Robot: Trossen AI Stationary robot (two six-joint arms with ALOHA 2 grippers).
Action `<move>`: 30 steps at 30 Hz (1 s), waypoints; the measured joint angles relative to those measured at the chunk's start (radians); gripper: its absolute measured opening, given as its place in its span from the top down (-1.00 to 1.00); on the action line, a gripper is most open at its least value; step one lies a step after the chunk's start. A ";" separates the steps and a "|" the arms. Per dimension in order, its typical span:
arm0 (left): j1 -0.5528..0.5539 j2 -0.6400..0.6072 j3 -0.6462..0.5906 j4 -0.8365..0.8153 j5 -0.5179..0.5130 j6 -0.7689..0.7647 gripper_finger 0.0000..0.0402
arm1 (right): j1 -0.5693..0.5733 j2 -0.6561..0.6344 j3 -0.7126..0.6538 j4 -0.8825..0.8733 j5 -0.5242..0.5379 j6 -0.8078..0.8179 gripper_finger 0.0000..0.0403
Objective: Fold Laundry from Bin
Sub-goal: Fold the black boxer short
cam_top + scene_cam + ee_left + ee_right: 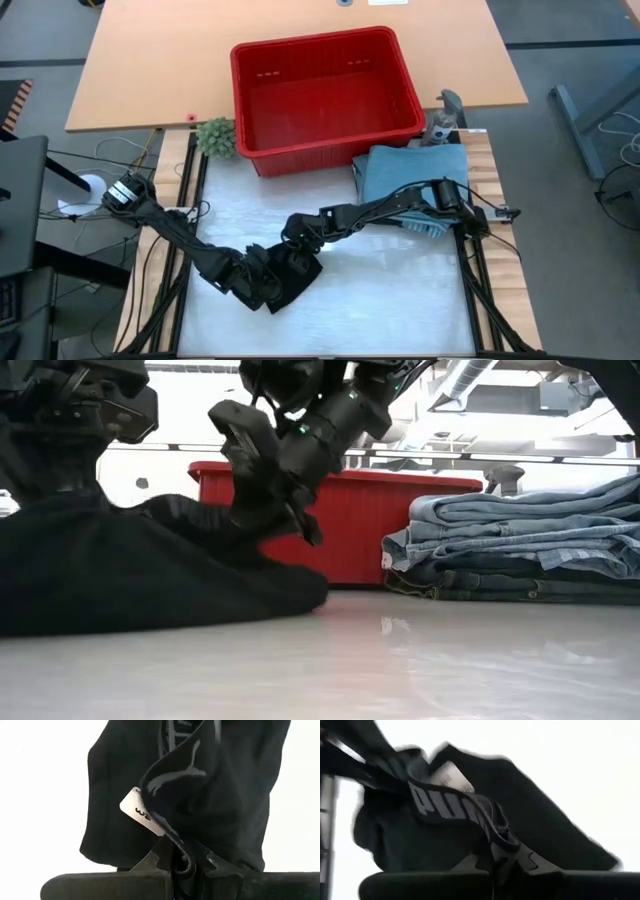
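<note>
A black garment point(285, 275) with a lettered elastic waistband lies bunched on the white table top point(400, 300), left of centre. In the low view its bulk point(150, 575) rests on the table. My left gripper point(265, 290) comes in from the left and is shut on the garment. My right gripper point(298, 240) reaches across from the right and is shut on it at its far side. The red bin point(325, 95) stands at the back. Folded light blue denim pieces point(410, 175) are stacked beside it on the right. My left gripper pinches the waistband's edge point(184, 862) between its two fingers point(150, 857), a little below the white label point(142, 810). It comes steeply from above. The cloth below the hold spreads slack onto the table. My right gripper pinches the lettered waistband point(502, 845) between its two fingers point(535, 862), slanting down from the table's right. The band runs away from the fingers past the lettering point(445, 805). The garment's body sags slack below it.
A small green plant point(215, 135) sits at the bin's left corner and a grey object point(445, 115) at its right. The denim stack point(520, 550) fills the back right of the white top. Bare white surface lies near and right of the garment.
</note>
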 joint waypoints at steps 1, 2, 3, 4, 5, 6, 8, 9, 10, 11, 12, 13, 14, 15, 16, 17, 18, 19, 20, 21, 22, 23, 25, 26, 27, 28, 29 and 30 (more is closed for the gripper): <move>-0.001 0.000 0.000 0.000 -0.013 0.000 0.99 | -0.002 0.003 -0.003 -0.013 0.000 0.004 0.74; -0.001 0.000 0.000 -0.002 -0.023 0.000 0.99 | -0.002 0.010 -0.003 -0.011 0.001 0.013 0.72; -0.001 0.000 0.000 -0.006 -0.030 0.005 0.99 | -0.005 0.017 -0.003 -0.005 0.002 0.020 0.70; -0.001 0.000 0.000 -0.008 -0.034 0.013 0.99 | -0.007 0.022 -0.002 -0.011 0.001 0.021 0.69; -0.001 0.000 0.000 -0.008 -0.036 0.017 0.99 | -0.009 0.024 -0.004 -0.016 0.000 0.023 0.68; -0.001 0.000 0.000 -0.011 -0.037 0.016 0.99 | -0.012 0.024 -0.004 -0.018 0.000 0.034 0.67; -0.001 0.000 0.000 -0.025 -0.039 0.010 0.97 | -0.017 0.023 -0.003 -0.022 0.000 0.050 0.66; -0.001 0.000 0.000 -0.031 -0.038 0.009 0.96 | -0.021 0.022 -0.003 -0.027 0.000 0.050 0.66; -0.001 0.000 0.000 -0.039 -0.034 0.009 0.93 | -0.023 0.022 -0.003 -0.035 0.000 0.055 0.66; -0.001 0.000 0.000 -0.047 -0.026 0.011 0.90 | -0.026 0.022 -0.003 -0.044 0.000 0.064 0.65; 0.000 0.000 0.000 -0.050 -0.018 0.017 0.86 | -0.029 0.022 -0.003 -0.049 -0.001 0.067 0.65; 0.000 0.000 0.000 -0.050 -0.013 0.025 0.81 | -0.033 0.022 -0.003 -0.050 -0.001 0.068 0.65; 0.000 0.000 0.000 -0.051 -0.007 0.036 0.76 | -0.033 0.022 -0.003 -0.049 -0.002 0.068 0.65; 0.000 0.000 0.000 -0.052 -0.006 0.050 0.70 | -0.034 0.022 -0.003 -0.050 -0.002 0.068 0.65; 0.000 0.000 0.000 -0.051 -0.005 0.062 0.64 | -0.034 0.022 -0.003 -0.052 -0.002 0.068 0.65; 0.000 0.000 0.000 -0.051 -0.005 0.072 0.58 | -0.034 0.022 -0.003 -0.054 -0.002 0.068 0.65; 0.002 0.000 0.000 -0.054 -0.005 0.078 0.51 | -0.034 0.022 -0.003 -0.056 -0.002 0.068 0.64; 0.003 0.000 0.000 -0.061 -0.006 0.079 0.44 | -0.034 0.022 -0.003 -0.058 -0.001 0.068 0.64; 0.003 0.000 0.000 -0.075 -0.006 0.079 0.38 | -0.033 0.022 -0.003 -0.059 -0.001 0.068 0.64; 0.007 0.000 0.000 -0.096 -0.001 0.073 0.32 | -0.033 0.022 -0.003 -0.059 -0.001 0.069 0.64; 0.010 0.000 0.000 -0.123 0.002 0.055 0.27 | -0.033 0.022 -0.003 -0.060 -0.001 0.069 0.64; 0.010 -0.001 0.000 -0.150 -0.002 0.031 0.22 | -0.033 0.022 -0.003 -0.063 -0.001 0.069 0.64; 0.004 -0.010 0.000 -0.187 -0.022 -0.013 0.16 | -0.034 0.022 -0.003 -0.070 -0.001 0.069 0.64; 0.000 -0.015 0.000 -0.197 -0.032 -0.024 0.14 | -0.034 0.022 -0.003 -0.072 0.000 0.069 0.64; -0.006 -0.023 0.000 -0.206 -0.042 -0.034 0.13 | -0.034 0.022 -0.003 -0.072 0.000 0.069 0.64; -0.010 -0.030 0.000 -0.212 -0.050 -0.040 0.13 | -0.034 0.022 -0.003 -0.071 0.000 0.069 0.64; -0.016 -0.040 0.000 -0.216 -0.061 -0.045 0.13 | -0.033 0.022 -0.003 -0.072 0.000 0.069 0.64; -0.018 -0.049 0.000 -0.216 -0.073 -0.049 0.13 | -0.033 0.022 -0.003 -0.072 0.000 0.069 0.64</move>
